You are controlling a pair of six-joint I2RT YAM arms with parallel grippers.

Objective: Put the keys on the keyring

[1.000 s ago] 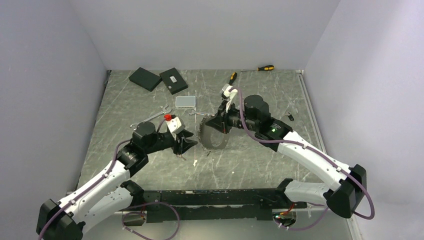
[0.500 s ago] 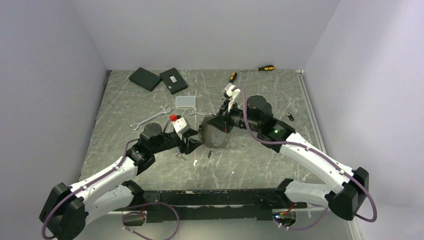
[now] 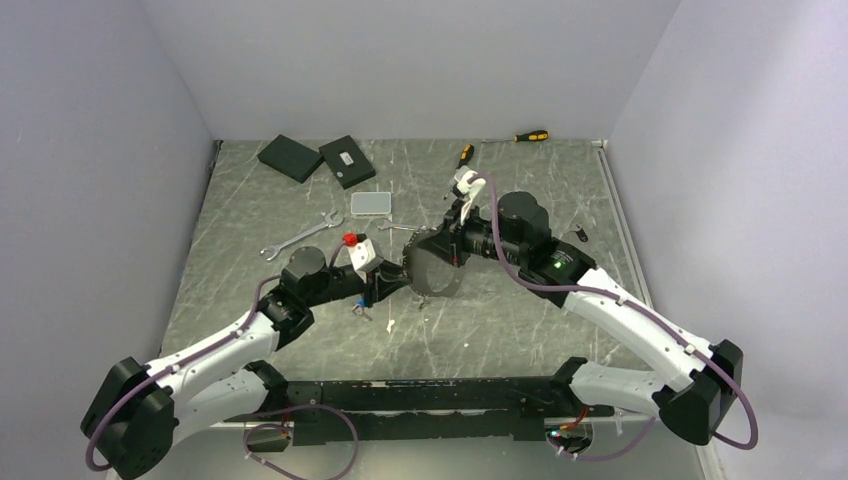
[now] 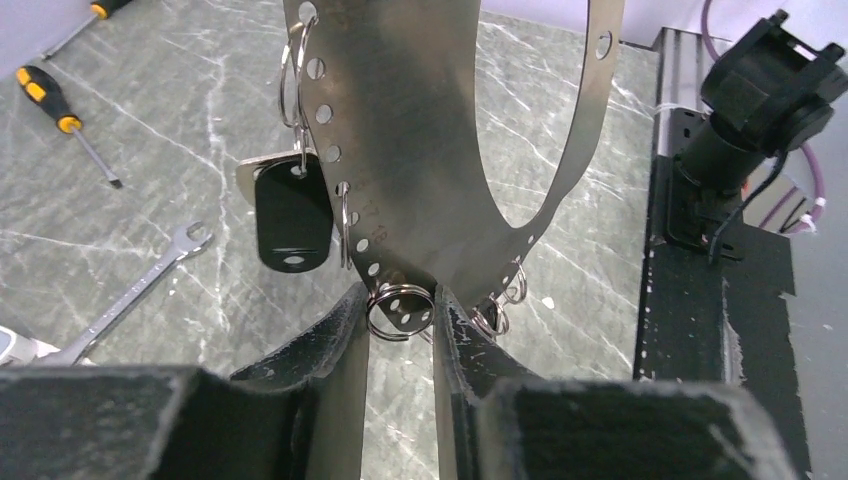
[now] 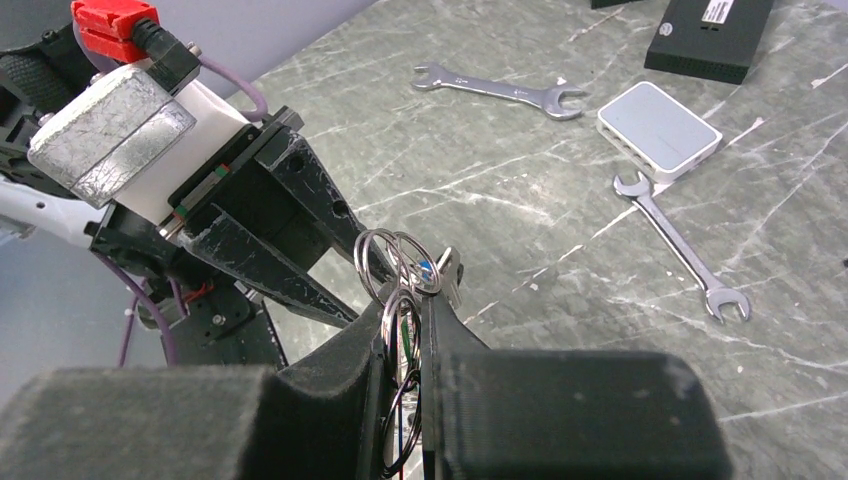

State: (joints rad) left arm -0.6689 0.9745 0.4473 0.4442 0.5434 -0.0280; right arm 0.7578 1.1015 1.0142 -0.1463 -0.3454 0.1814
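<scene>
Reaching further across the desk (image 3: 500, 330), your left arm has brought its claw up against the keyring (image 3: 432, 272), and its fingers have drawn in since the earlier view.

The right claw (image 5: 408, 305) is clamped on the keyring, holding the wide, hole-punched metal loop (image 4: 420, 150) upright above the desk, between the two arms. Several small split rings already hang from its holes. One carries a black tag (image 4: 291, 215), and a key with a touch of blue (image 5: 445, 275) sits just above the right fingertips.

The left claw (image 4: 401, 318) has one small split ring (image 4: 398, 310) between its fingers. Both pads appear to touch the ring's sides, so it reads as a pinch, though how firm it is cannot be told.

The step in hand looks like seating or working this ring at the loop's lower edge. To do it well:
- Keep the right claw still so the loop does not swing.
- Hold the ring square across its flat sides, not by one edge.
- Turn the ring gently so that it does not spring out.
- Watch the left wrist view, since the neighbouring rings hang close enough to snag.
</scene>
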